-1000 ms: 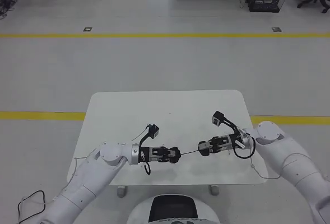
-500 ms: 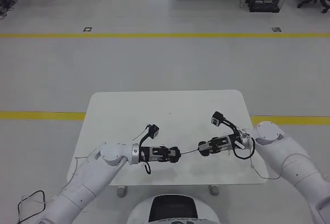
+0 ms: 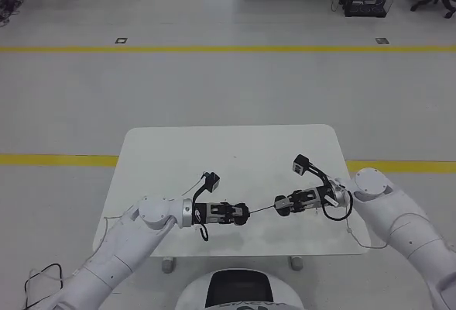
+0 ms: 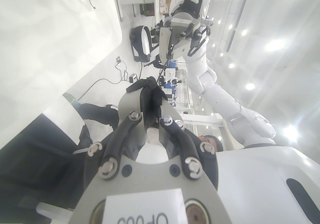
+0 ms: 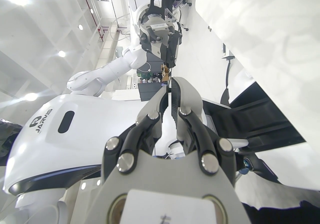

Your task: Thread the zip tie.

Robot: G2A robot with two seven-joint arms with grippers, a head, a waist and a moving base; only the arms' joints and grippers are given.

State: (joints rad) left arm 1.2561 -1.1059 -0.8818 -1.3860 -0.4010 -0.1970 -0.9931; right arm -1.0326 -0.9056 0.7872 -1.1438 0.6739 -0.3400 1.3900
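Note the zip tie [image 3: 262, 211] strung in the air over the near half of the desk [image 3: 228, 151], roughly midway between its left and right edges and seemingly clear of the surface. Find it pinched at both ends: left gripper [image 3: 243, 215] with jaws closed on one end, right gripper [image 3: 280, 207] with jaws pressed almost together on the other, leaving just a thin slit between the pads in the right wrist view.

Handling, as a judgement: very light, thin and narrow. Expect easy flex across the flat face, more stiffness edge-on, and a springy return, so likely to bow or whip if one end is let go. Expect smooth plastic that slides or twists under hard pads, so worth a firm pinch on the flat faces rather than the edges. Not fragile, though liable to kink if folded sharply.

Where to hold: close behind the tail tip, to steer it without wobble, and just behind the head, so as to leave the slot uncovered. Judge the present grips to be roughly of that kind. Cannot tell which end is the head and which the tail, being too thin and dark at the jaws.

Read the long axis as about level, running left to right, nearly parallel to the desk's near edge, with the right end slightly farther from that edge. Looks straight between the two grips, with no sag to be made out. Cannot tell which way the tail points
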